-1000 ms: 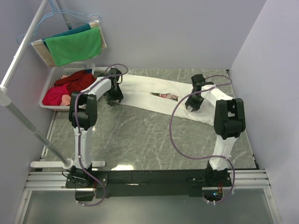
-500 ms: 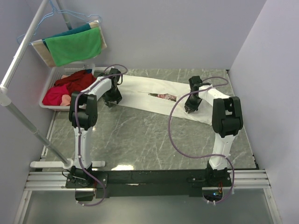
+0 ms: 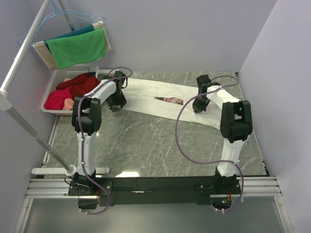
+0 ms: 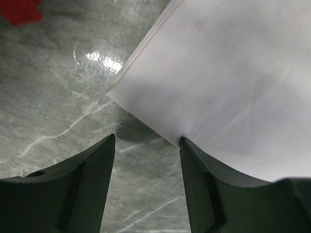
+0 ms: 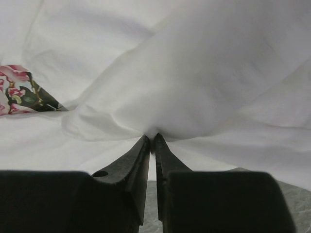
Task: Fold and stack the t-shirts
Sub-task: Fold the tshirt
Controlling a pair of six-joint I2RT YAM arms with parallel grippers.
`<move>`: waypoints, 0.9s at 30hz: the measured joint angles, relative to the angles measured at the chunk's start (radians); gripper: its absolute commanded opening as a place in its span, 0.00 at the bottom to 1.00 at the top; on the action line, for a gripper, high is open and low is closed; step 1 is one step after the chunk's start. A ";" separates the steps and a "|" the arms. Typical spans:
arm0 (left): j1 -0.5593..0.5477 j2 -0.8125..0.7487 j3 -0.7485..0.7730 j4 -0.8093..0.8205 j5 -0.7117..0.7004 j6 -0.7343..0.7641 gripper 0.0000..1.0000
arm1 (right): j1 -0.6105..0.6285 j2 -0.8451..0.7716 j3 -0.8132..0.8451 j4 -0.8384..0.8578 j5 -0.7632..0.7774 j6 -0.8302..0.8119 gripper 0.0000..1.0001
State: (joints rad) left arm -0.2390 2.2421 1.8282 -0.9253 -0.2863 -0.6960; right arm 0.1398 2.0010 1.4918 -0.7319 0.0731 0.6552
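A white t-shirt point(image 3: 155, 99) lies stretched across the back of the table, folded lengthwise, with a slit of pink floral print point(image 3: 171, 100) showing. My left gripper point(image 3: 116, 103) stands open at the shirt's left end. In the left wrist view the shirt's corner point(image 4: 233, 73) lies just ahead of the gripper point(image 4: 147, 138), and the right fingertip point(image 4: 187, 145) touches its edge. My right gripper point(image 3: 198, 107) is at the shirt's right part. In the right wrist view it point(image 5: 152, 137) is shut on a bunched fold of the white cloth point(image 5: 194, 73). The print point(image 5: 22, 92) lies to its left.
A white basket point(image 3: 52, 77) with red garments point(image 3: 73, 87) stands at the back left. A green cloth point(image 3: 77, 47) hangs above it from a slanted rail point(image 3: 26, 41). A red scrap point(image 4: 19, 9) shows at the left wrist view's corner. Walls close the back and right.
My right gripper has closed onto a fold of the t-shirt and shifted slightly left and back. The left arm has shifted slightly left.
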 measured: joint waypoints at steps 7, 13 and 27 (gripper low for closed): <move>0.000 0.001 0.001 0.000 0.000 0.000 0.61 | 0.000 0.000 0.040 -0.013 0.009 -0.007 0.16; 0.000 0.001 0.001 0.000 0.000 0.000 0.61 | 0.000 0.000 0.048 -0.018 0.010 -0.013 0.23; 0.000 0.001 0.002 0.000 0.000 0.001 0.61 | 0.000 0.014 0.054 -0.020 0.008 -0.017 0.00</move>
State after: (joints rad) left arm -0.2390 2.2433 1.8297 -0.9257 -0.2867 -0.6952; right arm 0.1402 2.0155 1.5459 -0.7517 0.0814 0.6380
